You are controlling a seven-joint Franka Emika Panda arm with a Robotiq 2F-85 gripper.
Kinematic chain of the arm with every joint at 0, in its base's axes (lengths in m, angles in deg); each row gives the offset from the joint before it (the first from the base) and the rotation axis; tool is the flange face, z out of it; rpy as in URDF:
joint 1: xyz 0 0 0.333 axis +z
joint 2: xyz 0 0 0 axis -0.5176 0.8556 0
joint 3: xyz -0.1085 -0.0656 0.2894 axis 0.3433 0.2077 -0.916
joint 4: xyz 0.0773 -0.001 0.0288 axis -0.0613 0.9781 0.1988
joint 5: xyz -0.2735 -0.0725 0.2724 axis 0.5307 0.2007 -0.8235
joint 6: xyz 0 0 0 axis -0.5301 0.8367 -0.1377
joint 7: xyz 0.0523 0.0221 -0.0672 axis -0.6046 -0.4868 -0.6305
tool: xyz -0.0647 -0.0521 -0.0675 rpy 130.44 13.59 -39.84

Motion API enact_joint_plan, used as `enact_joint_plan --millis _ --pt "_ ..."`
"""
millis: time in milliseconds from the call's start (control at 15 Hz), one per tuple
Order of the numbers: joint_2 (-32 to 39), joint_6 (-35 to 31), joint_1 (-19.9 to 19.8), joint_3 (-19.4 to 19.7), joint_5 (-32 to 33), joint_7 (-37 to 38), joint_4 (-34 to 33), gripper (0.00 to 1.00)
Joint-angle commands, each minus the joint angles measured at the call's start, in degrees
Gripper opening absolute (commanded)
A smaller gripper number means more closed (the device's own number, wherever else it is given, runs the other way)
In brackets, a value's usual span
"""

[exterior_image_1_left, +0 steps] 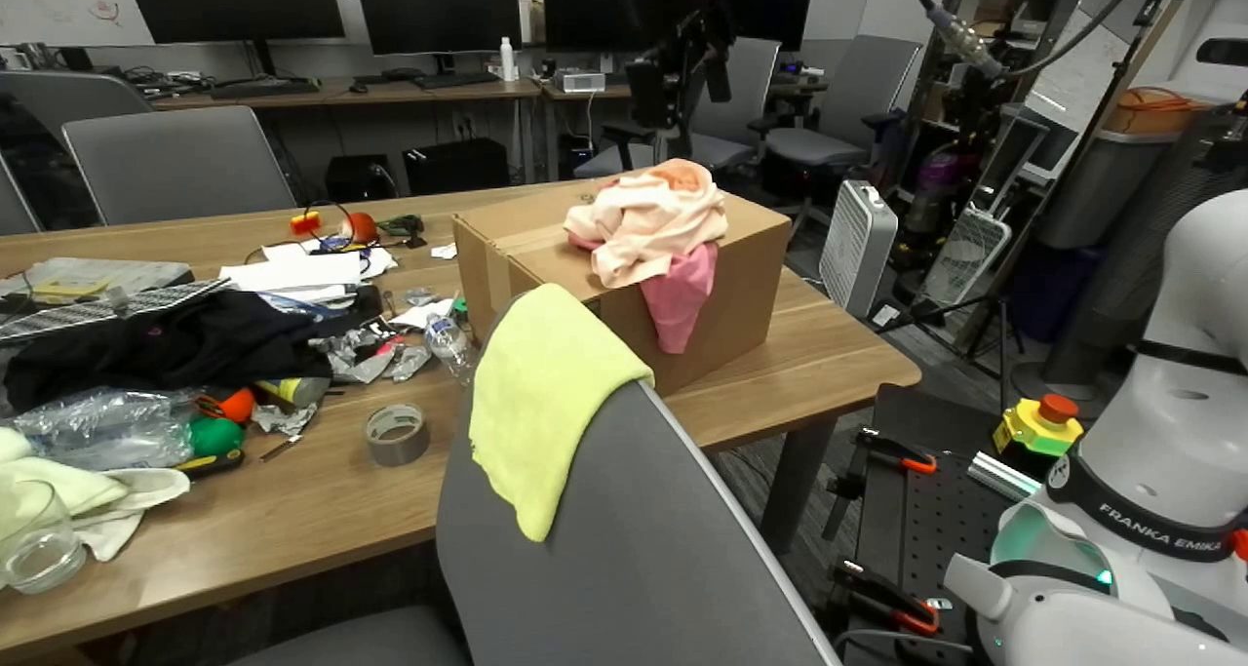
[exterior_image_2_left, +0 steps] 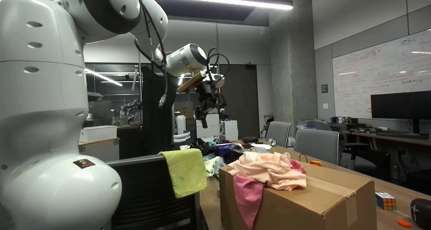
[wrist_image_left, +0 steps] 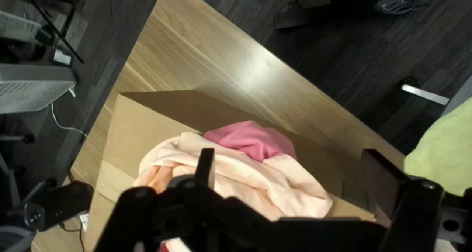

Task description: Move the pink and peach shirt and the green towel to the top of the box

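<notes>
Pink and peach shirt [wrist_image_left: 254,172] lies apart, below the spread fingers [wrist_image_left: 385,182].

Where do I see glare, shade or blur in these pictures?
Wrist view: glare on the table, one side of the box in shade, the dark gripper a little soft-edged; in an exterior view, the ceiling light glows almost white.

1. Looks soft, matt on draped lime-green cloth towel [exterior_image_1_left: 546,393].
2. Wrinkles smoothly across bunched peach fabric garment [exterior_image_1_left: 655,219].
3. Looks matt on rectangular brown cardboard box [exterior_image_2_left: 303,203].
4. Shines on long tan wood-grained tabletop [wrist_image_left: 250,73].
</notes>
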Motion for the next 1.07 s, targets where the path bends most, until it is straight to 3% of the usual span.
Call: enact_joint_plan --millis 0,267,600,1000 --pt "-6.0 -10.7 2.6 -3.1 3.0 2.0 10.2 1.0" --pt "-8.3 -23.6 3.6 -5.6 2.3 9.3 16.7 1.0" --pt "-9.0 -37.8 3.5 -6.8 0.2 13.1 22.9 1.0" --pt "-8.2 -45.3 4.1 -7.5 -5.3 10.5 26.6 1.0"
